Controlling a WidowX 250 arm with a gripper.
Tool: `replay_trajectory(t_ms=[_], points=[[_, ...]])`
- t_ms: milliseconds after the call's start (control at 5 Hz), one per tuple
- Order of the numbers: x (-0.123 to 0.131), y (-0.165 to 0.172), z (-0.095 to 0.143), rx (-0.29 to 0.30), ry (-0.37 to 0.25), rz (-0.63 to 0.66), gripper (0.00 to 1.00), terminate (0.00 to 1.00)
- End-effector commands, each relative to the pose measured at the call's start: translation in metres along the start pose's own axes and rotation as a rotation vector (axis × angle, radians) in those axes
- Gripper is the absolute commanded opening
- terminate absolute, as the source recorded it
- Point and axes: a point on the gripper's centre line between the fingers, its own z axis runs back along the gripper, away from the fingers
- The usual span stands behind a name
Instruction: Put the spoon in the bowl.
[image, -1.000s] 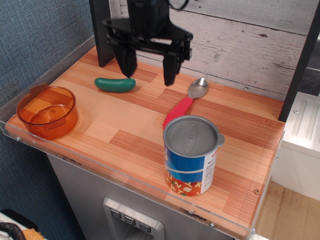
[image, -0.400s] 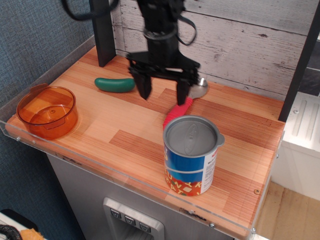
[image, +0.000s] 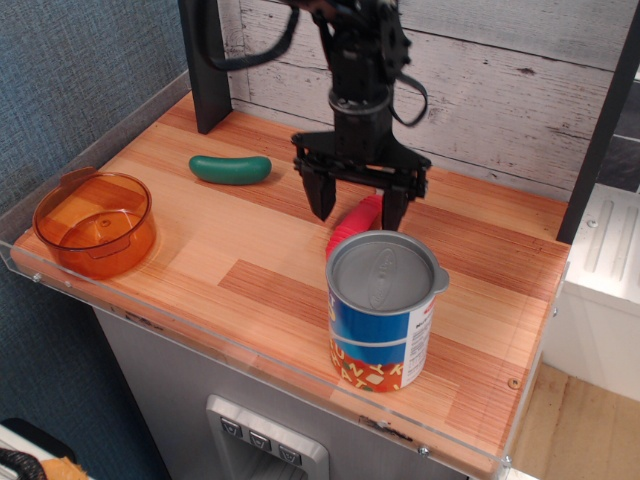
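Observation:
The spoon (image: 356, 222) lies on the wooden tabletop behind the tin can; only part of its pink-red handle shows, and its metal head is hidden behind my gripper. My gripper (image: 358, 212) is open, low over the table, with one finger on each side of the spoon's handle. The orange translucent bowl (image: 95, 222) stands empty at the table's left front corner, far to the left of my gripper.
A blue-labelled tin can (image: 381, 307) stands just in front of the spoon and gripper. A green pickle-shaped object (image: 230, 168) lies at the back left. A dark post (image: 205, 65) rises at the back left. A clear plastic lip (image: 250, 350) runs along the table's front edge.
My gripper has moved right and down, from above the green pickle to over the spoon, staying open. It now straddles the handle and hides the spoon's head.

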Motion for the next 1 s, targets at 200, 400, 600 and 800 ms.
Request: replay_trajectory(t_ms=[200,400,600,800], points=[[0.006,0.006,-0.011,0.0,-0.011,0.001,1.0,0.0],[0.004,0.007,-0.011,-0.005,-0.015,-0.001,0.0,0.0],[-0.001,0.012,0.005,-0.024,-0.009,0.031,0.0,0.0],[-0.005,0.021,0.027,-0.028,-0.01,0.074,0.0,0.0]])
